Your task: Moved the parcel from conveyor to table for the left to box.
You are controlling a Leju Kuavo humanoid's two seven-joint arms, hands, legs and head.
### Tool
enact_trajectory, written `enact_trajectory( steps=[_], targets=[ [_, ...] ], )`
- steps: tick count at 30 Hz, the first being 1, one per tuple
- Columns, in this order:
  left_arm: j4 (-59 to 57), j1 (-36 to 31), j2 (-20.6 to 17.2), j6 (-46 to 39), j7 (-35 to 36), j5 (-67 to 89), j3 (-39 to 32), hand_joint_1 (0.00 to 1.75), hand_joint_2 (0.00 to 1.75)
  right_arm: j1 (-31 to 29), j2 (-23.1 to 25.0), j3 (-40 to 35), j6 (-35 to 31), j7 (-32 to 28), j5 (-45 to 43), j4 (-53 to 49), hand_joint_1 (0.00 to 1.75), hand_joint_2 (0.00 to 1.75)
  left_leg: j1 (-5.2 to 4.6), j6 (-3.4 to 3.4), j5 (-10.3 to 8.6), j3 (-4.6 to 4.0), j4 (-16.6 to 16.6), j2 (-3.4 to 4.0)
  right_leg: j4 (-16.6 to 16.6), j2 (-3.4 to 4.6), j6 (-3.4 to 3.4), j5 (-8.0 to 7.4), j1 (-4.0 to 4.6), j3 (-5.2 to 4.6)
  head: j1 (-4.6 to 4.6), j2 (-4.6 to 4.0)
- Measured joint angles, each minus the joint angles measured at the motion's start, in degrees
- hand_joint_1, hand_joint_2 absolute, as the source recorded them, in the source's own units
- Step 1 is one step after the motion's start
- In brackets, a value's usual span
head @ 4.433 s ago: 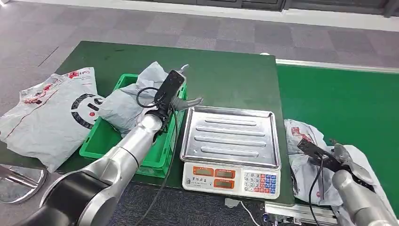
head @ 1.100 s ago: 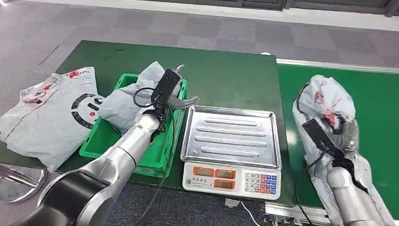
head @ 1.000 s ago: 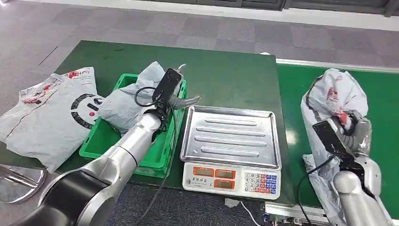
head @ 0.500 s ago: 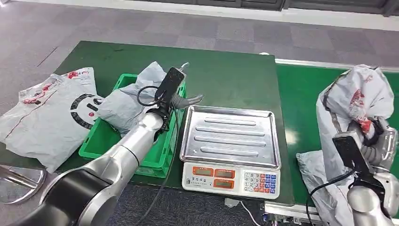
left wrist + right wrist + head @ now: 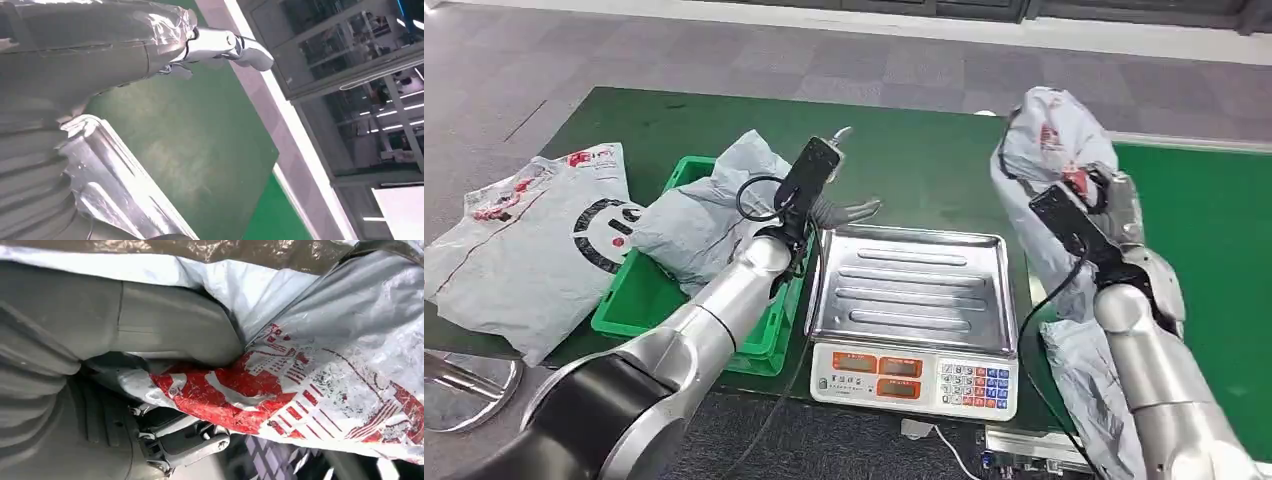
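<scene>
Your right hand (image 5: 1114, 195) grips the crumpled grey plastic parcel with red print (image 5: 1049, 140), swung from the green conveyor (image 5: 1214, 230) over the dark green table's (image 5: 904, 150) edge; your left hand (image 5: 844, 212) waits, fingers spread and empty.

Bright even light; wrist views perhaps slightly blurred.

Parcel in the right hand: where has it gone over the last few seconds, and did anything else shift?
The right hand lifted the grey parcel off the green conveyor, raised it and swung it left, so it now hangs by the table's right edge near the scale. The left hand edged slightly up by the crate. Scale, crate and left-side parcels stayed put.
</scene>
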State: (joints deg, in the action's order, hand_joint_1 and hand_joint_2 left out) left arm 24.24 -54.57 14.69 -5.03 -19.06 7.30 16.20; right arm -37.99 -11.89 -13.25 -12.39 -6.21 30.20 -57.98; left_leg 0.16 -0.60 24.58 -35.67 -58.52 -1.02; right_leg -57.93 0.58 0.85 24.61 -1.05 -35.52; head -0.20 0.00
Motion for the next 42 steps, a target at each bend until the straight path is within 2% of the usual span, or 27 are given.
enact_trajectory(
  steps=[4, 10, 14, 19, 23, 27, 28, 29, 32, 35, 42],
  targets=[
    [-0.1, -0.2, 0.3, -0.3, -0.1, -0.2, 0.7, 0.00, 1.75, -4.3, 3.0, -4.8, 1.0, -0.7, -1.6, 6.2, 1.75, 1.75, 0.01, -0.02, -0.01, 0.01, 0.0, -0.07, 0.0, -0.06, -0.01, 0.01, 0.01, -0.02, 0.00, 0.00],
    [-0.2, -0.3, 0.3, -0.5, -0.2, -0.5, 0.7, 0.00, 1.75, -6.7, 5.2, -7.8, 3.1, -0.5, -3.0, 10.8, 1.75, 1.75, 0.01, -0.02, -0.02, -0.03, 0.0, -0.14, 0.0, -0.14, -0.01, 0.02, 0.00, -0.01, 0.00, 0.00],
    [-0.3, -0.4, 0.3, -0.8, -0.2, -0.6, 0.7, 0.00, 1.75, -6.9, 7.9, -10.2, 7.8, 0.5, -3.9, 13.3, 1.75, 1.75, 0.01, -0.02, -0.01, -0.01, 0.0, -0.09, 0.0, -0.08, -0.01, 0.01, 0.01, -0.03, 0.00, 0.00],
    [-0.3, -0.4, 0.2, -0.8, -0.2, -0.7, 0.8, 0.00, 1.75, -6.7, 10.1, -11.8, 9.0, 0.7, -4.1, 15.2, 1.75, 1.75, 0.03, -0.05, -0.04, -0.03, 0.0, -0.20, 0.0, -0.19, -0.02, 0.02, 0.02, -0.04, 0.00, 0.00],
    [-0.3, -0.4, 0.1, -1.0, -0.2, -0.7, 0.8, 0.00, 1.75, -6.2, 10.5, -14.1, 18.3, 1.3, -5.0, 16.4, 1.75, 1.75, 0.03, -0.06, -0.04, -0.02, 0.0, -0.12, 0.0, -0.14, -0.02, 0.02, 0.02, -0.03, 0.00, 0.00],
    [-0.3, -0.4, 0.0, -1.4, -0.1, -1.2, 0.9, 0.00, 1.75, -5.1, 10.8, -17.3, 19.7, 1.2, -5.4, 16.9, 1.75, 1.75, 0.02, -0.06, -0.03, -0.02, 0.0, -0.16, 0.0, -0.15, -0.02, 0.02, 0.01, -0.04, 0.00, 0.00],
    [-0.3, -0.4, -0.1, -1.6, -0.1, -1.2, 0.9, 0.00, 1.75, -5.1, 10.9, -18.0, 20.3, 1.3, -5.4, 16.9, 1.13, 1.75, 0.03, -0.06, -0.03, -0.02, 0.0, -0.17, 0.0, -0.16, -0.02, 0.03, 0.02, -0.03, 0.00, 0.00],
    [-0.3, -0.4, -0.2, -1.7, -0.1, -1.2, 0.9, 0.00, 1.75, -5.0, 10.9, -18.9, 20.6, 1.6, -5.4, 16.9, 0.00, 1.75, 0.03, -0.06, -0.04, -0.01, 0.0, -0.17, 0.0, -0.16, -0.02, 0.03, 0.02, -0.03, 0.00, 0.00],
    [-0.3, -0.4, -0.6, -2.8, -0.1, -1.1, 1.0, 0.00, 1.75, -4.5, 10.9, -21.3, 20.8, 3.2, -4.8, 16.8, 0.00, 1.75, 0.03, -0.06, -0.03, 0.04, 0.0, -0.08, 0.0, -0.10, -0.03, 0.03, 0.02, -0.02, 0.00, 0.00],
    [0.1, -0.4, -0.9, -3.7, 0.0, -0.6, 1.2, 0.00, 1.75, -4.2, 10.9, -22.9, 17.6, 4.7, -3.0, 16.9, 0.00, 1.75, 0.03, -0.06, -0.03, 0.04, 0.0, -0.08, 0.0, -0.07, -0.03, 0.03, 0.02, -0.01, 0.00, 0.00],
    [0.8, -0.3, -1.7, -3.9, -0.1, -0.4, 1.3, 0.00, 1.75, -4.0, 10.9, -23.9, 15.8, 4.8, -2.6, 16.9, 0.00, 1.75, 0.03, -0.07, -0.05, 0.05, 0.0, -0.08, 0.0, -0.07, -0.04, 0.00, 0.02, -0.01, 0.00, 0.00]
  ],
)
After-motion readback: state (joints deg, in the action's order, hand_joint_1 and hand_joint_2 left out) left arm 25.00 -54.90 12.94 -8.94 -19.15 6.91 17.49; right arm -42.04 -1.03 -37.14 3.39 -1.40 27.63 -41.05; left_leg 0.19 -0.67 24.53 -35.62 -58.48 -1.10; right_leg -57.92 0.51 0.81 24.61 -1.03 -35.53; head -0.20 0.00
